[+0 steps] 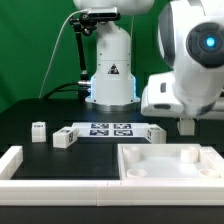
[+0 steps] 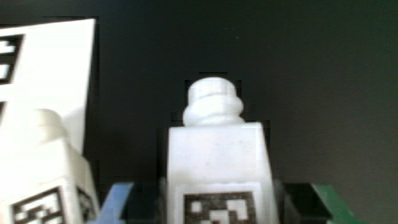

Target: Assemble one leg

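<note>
In the wrist view a white leg (image 2: 222,150) with a rounded tip and a black-and-white tag sits between my fingers, one blue (image 2: 121,200) and one green (image 2: 331,200). My gripper (image 2: 226,205) is shut on this leg. In the exterior view my gripper (image 1: 186,127) hangs low at the right, just behind the tray-like part, and the held leg shows just below it. A second leg (image 2: 39,170) lies close beside it and also shows in the exterior view (image 1: 151,133). Two more legs (image 1: 38,131) (image 1: 64,137) lie at the exterior view's left.
The marker board (image 1: 108,129) lies at mid-table and shows in the wrist view (image 2: 45,70). A large white square tray-like part (image 1: 135,172) lies at the front right. A long white rail (image 1: 10,163) lies at the front left. The robot base (image 1: 110,75) stands behind.
</note>
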